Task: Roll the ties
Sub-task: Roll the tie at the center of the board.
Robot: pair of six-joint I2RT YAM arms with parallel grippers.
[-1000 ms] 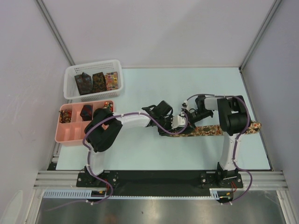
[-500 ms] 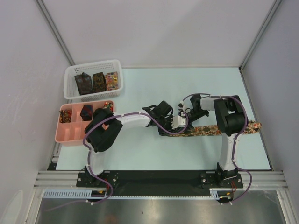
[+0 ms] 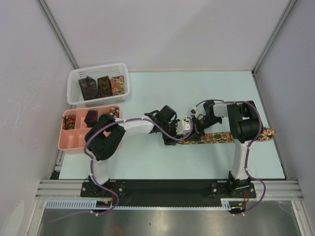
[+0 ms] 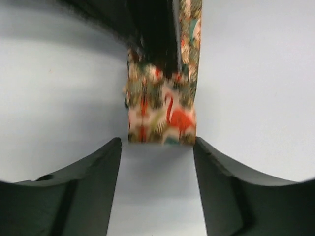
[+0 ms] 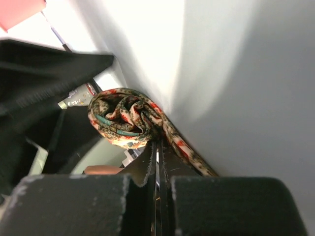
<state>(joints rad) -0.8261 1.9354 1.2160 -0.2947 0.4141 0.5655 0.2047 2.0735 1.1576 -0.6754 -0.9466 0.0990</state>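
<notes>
A brown-gold patterned tie (image 3: pixel 236 136) lies as a strip across the right side of the table. Its left end is wound into a small roll (image 5: pixel 123 118) with a flamingo print (image 4: pixel 161 115). My right gripper (image 5: pixel 158 142) is shut on the edge of that roll, and it shows in the top view (image 3: pixel 196 123). My left gripper (image 4: pixel 157 145) is open, with the roll just beyond its fingertips and not held; in the top view it (image 3: pixel 185 129) is just left of the roll.
A white mesh basket (image 3: pixel 74 91) at the back left holds three folded ties (image 3: pixel 104 86). A pink compartment tray (image 3: pixel 74 140) below it holds small rolls (image 3: pixel 90 118). The tie's far end (image 3: pixel 269 132) reaches the table's right edge.
My left gripper has drawn back a little to the left, away from the roll. The right gripper stays on the roll with little movement.
</notes>
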